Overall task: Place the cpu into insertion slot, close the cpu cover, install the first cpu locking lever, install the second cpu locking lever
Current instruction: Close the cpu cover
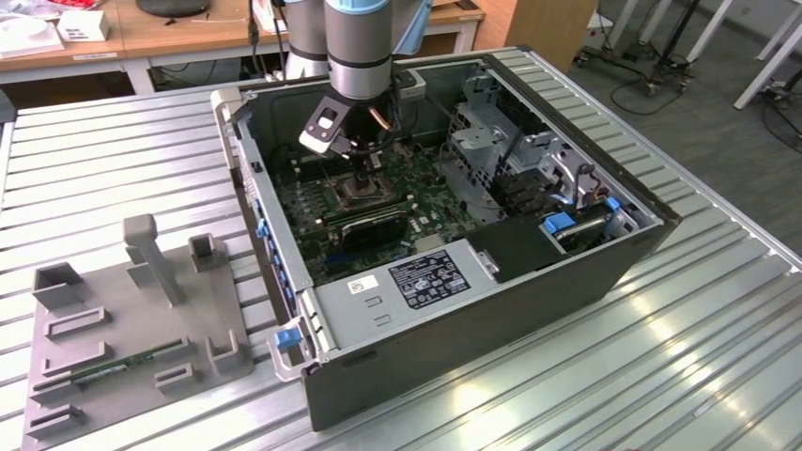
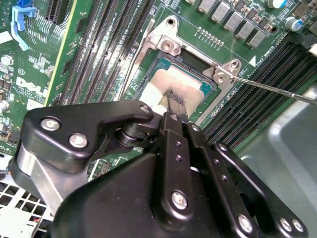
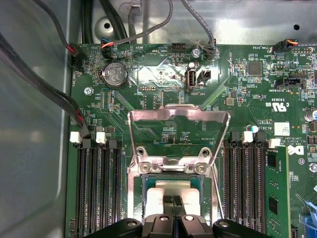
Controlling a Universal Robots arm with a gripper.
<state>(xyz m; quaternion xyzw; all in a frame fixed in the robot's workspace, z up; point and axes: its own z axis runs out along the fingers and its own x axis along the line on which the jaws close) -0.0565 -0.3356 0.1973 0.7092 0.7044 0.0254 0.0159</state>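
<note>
Placement of the chip (image 3: 158, 191) looks done: it lies flat in the socket (image 2: 190, 60), with the gripper (image 3: 174, 198) jaws pinched together, empty, on its top. The cover (image 3: 178, 110) stands swung up off the socket, and a lever (image 2: 277, 89) juts out unlatched beside it.

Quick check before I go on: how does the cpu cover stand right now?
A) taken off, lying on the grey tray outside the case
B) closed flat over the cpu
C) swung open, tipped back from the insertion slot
C: in the first wrist view the cpu cover is hinged up and back, with green board showing through its window, and the cpu lies uncovered in the insertion slot.
</note>
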